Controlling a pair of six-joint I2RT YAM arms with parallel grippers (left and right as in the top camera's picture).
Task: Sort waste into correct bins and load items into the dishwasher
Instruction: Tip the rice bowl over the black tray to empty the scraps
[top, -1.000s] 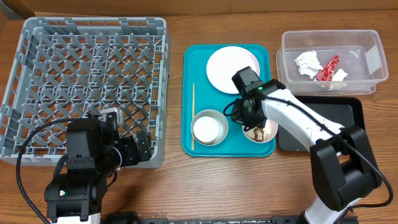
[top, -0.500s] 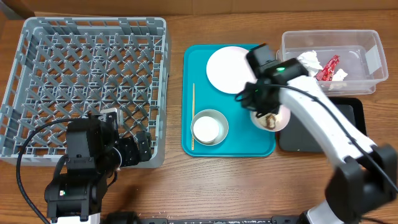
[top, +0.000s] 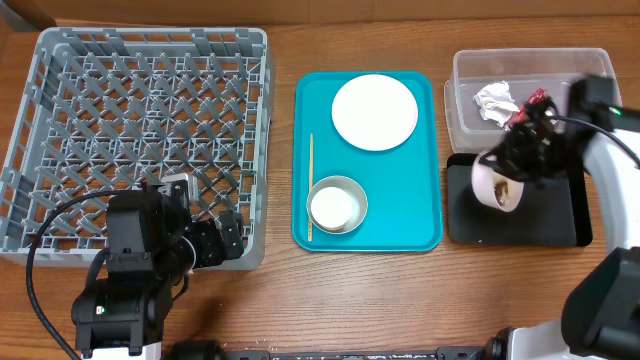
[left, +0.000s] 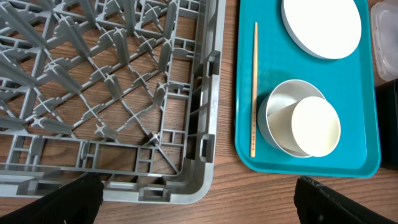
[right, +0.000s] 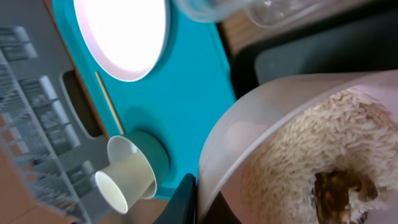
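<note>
1. Right gripper (top: 515, 160) clamped on the small white bowl (top: 497, 185) — tipped sideways over the black tray (top: 560, 225).
2. Rice grains (right: 292, 155) and brown lump (right: 333, 193) inside it.
3. Left gripper (left: 199, 205) spread wide, empty — at the dish rack (left: 93, 93) edge.

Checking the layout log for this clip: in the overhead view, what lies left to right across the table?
Grey dish rack → wooden stick → white plate → white bowl, held by the right gripper. Metal bowl, clear tub and black tray overlap others, so left out.
</note>
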